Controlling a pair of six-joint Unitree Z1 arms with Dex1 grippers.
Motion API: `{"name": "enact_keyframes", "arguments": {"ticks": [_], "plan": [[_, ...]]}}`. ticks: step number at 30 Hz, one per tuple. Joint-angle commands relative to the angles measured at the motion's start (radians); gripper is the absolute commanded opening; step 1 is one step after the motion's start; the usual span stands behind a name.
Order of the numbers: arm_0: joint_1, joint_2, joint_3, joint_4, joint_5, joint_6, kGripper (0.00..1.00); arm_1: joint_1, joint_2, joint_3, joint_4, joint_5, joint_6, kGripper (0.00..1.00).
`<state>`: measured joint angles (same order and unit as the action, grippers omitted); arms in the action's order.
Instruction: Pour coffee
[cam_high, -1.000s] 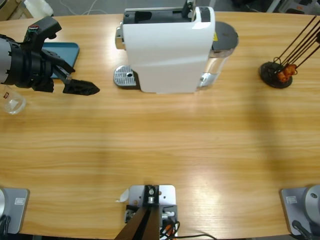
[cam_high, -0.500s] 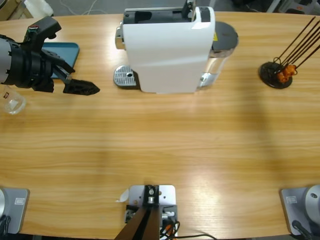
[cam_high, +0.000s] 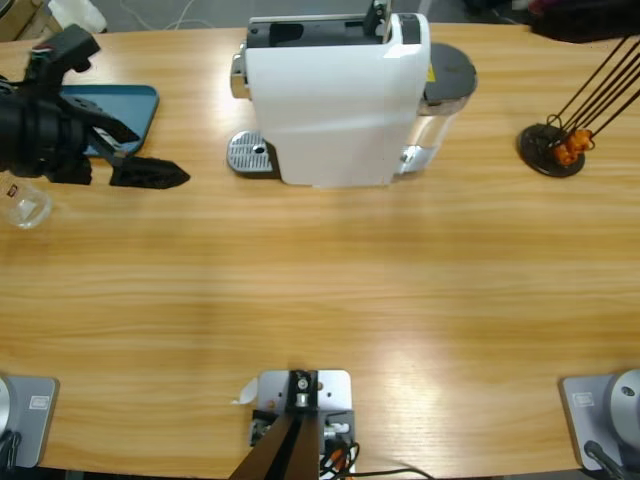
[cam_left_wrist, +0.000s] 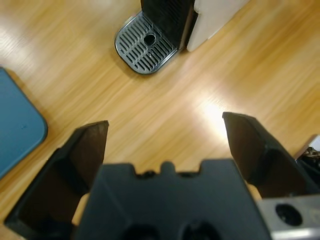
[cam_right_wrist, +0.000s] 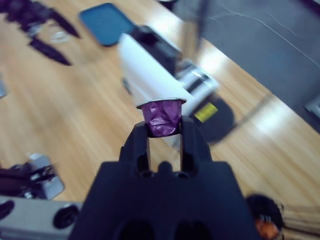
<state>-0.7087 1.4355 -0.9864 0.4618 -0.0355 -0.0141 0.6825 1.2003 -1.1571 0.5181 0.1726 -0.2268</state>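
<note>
High view: a white coffee machine (cam_high: 335, 100) stands at the back centre of the wooden worktop (cam_high: 330, 290), its round metal drip tray (cam_high: 251, 154) projecting to its left. The left arm enters from the left edge; the left pincer (cam_high: 150, 174) hovers over the worktop beside a blue tray (cam_high: 135, 105), well apart from the drip tray. A small clear glass (cam_high: 25, 207) stands near the left edge, just below this arm; whether it holds any coffee cannot be told. A black stand with thin rods (cam_high: 552, 148) sits at the right.

Left wrist view: the left pincer (cam_left_wrist: 167, 137) has its jaws spread wide with nothing between them, bare wood below and the drip tray (cam_left_wrist: 146, 44) ahead.

Right wrist view: the right pincer (cam_right_wrist: 164, 132) is closed on a purple capsule (cam_right_wrist: 162, 116), gripped by its sides with the silver rim uppermost, high above the worktop, with the coffee machine (cam_right_wrist: 155, 75) below and beyond it.
</note>
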Motion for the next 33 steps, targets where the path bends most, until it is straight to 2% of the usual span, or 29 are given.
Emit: {"name": "enact_keyframes", "arguments": {"ticks": [1, 10, 17, 24, 33], "plan": [[0.006, -0.059, 0.039, -0.017, 0.019, -0.007, 1.0, 0.093, 0.269, -0.159, 0.06, 0.088, -0.138, 0.0], [0.035, -0.079, 0.038, -0.044, 0.017, -0.005, 1.0, 0.095, 0.443, -0.331, 0.081, 0.129, -0.254, 0.0], [0.035, -0.093, 0.049, -0.049, 0.003, -0.004, 1.0, 0.092, 0.555, -0.387, 0.081, 0.165, -0.305, 0.0], [0.029, -0.09, 0.068, -0.051, -0.017, -0.004, 1.0, 0.064, 0.639, -0.487, 0.082, 0.129, -0.305, 0.0], [0.023, -0.092, 0.098, -0.059, -0.024, -0.006, 1.0, 0.049, 0.695, -0.508, 0.085, 0.104, -0.309, 0.0]]}}
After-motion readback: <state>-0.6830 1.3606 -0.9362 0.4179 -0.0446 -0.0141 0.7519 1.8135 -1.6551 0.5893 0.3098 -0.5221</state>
